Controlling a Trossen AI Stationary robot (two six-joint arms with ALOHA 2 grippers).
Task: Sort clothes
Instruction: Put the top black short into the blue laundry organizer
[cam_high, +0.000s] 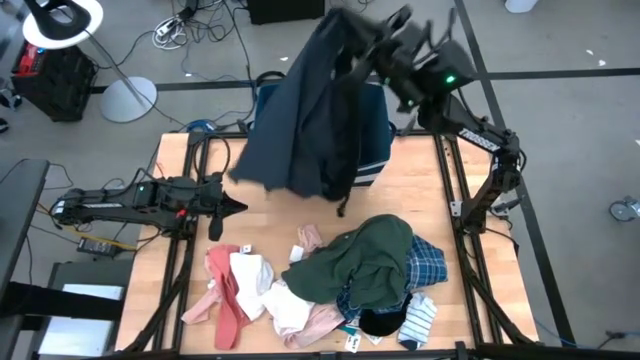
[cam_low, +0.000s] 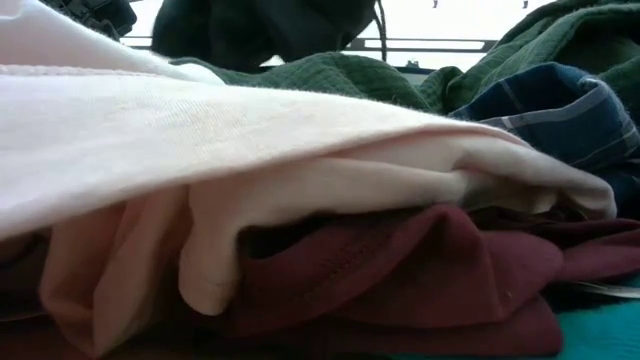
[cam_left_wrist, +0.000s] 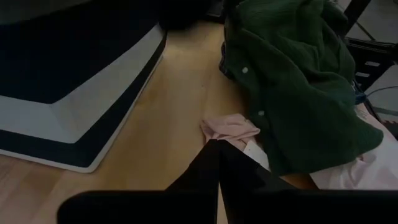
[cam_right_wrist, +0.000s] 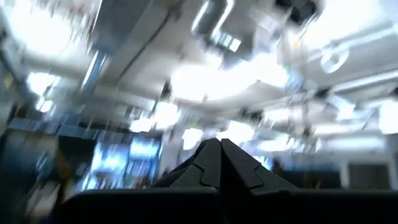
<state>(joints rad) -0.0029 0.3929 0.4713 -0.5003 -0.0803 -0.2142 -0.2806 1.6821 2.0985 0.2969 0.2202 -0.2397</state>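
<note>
The right gripper (cam_high: 345, 40) is holding a large dark navy garment (cam_high: 300, 125) high above the dark blue plastic bin (cam_high: 375, 150), its fingers pinched shut on the top edge of the cloth. The garment is hanging down in long folds, draping over the bin's front and trailing toward the light wooden table (cam_high: 270, 215). To finish this step well, the arm should probably be centring the cloth over the bin and lowering it until the hem is gathering inside, releasing only then, so that nothing is catching on the rim. The left gripper (cam_high: 235, 207) is waiting with fingers together, just left of the bin and well above the table. The remaining heap of clothes is lying in front of the bin, with a dark green knitted garment (cam_high: 375, 260) on top and pink and white pieces (cam_high: 240, 285) beside it. The bin's inside is hidden by the hanging cloth, the right wrist view is showing only ceiling lights, and the low view is blocked by pale and maroon fabric.
</note>
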